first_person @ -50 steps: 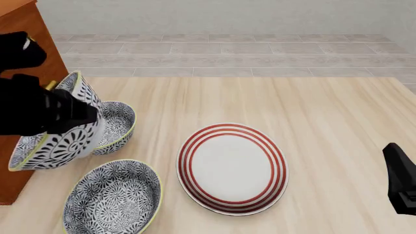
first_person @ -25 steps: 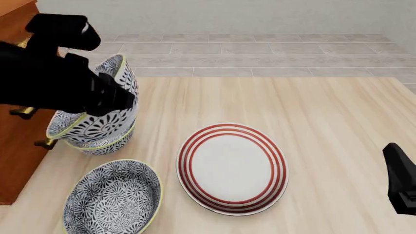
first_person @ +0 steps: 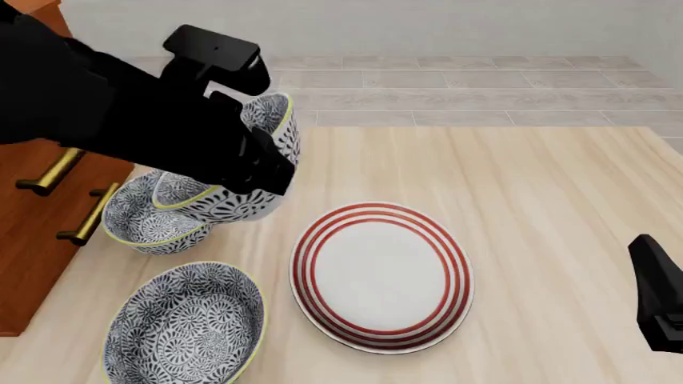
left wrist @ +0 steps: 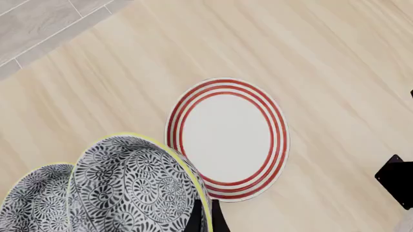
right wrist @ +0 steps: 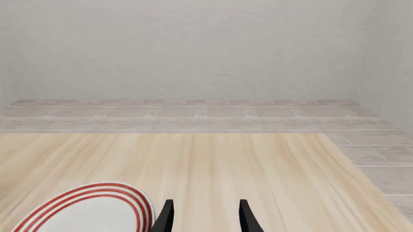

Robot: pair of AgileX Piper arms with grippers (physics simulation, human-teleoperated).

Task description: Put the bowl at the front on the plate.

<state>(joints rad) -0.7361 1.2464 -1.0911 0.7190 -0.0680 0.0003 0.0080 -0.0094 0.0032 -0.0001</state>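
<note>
The floral blue-and-white bowl (first_person: 192,330) was held tilted above the tabletop by the left gripper, just left of the red-ringed plate (first_person: 382,277).

Bright, even, sharp, nearly shadowless renders

Light wood table (first_person: 533,200). Two spare floral bowls sit on it: the near bowl (first_person: 187,328) at the near-left edge, the far bowl (first_person: 130,226) just beside the brown cabinet (first_person: 27,248) on the left. Cabinet has two brass handles (first_person: 48,180). Grey tiled floor (first_person: 449,88) beyond the table, plain wall (first_person: 427,24) behind.
</note>
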